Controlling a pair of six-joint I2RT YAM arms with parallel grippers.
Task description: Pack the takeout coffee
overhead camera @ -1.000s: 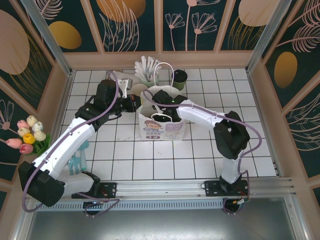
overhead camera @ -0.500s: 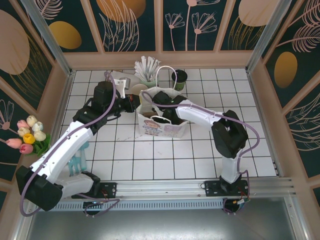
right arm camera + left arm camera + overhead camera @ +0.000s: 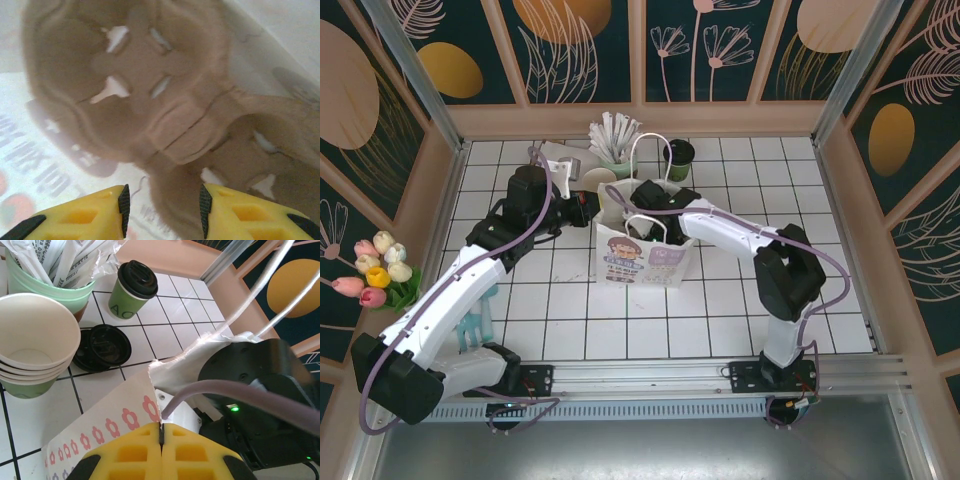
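Nearest on the table (image 3: 720, 300) stands the white paper bag (image 3: 645, 262), its left edge clamped between the closed fingers of the left gripper (image 3: 161, 436). The right gripper (image 3: 162, 207) reaches into the bag's mouth, fingers apart over the brown pulp carrier (image 3: 150, 95) lying inside. Beyond the bag sit a stack of empty cups (image 3: 35, 335), a loose black lid (image 3: 102, 346) and the mint straw holder (image 3: 47, 287), and farther back the takeout coffee (image 3: 131, 287) stands upright and lidded on the table, apart from the bag and both grippers.
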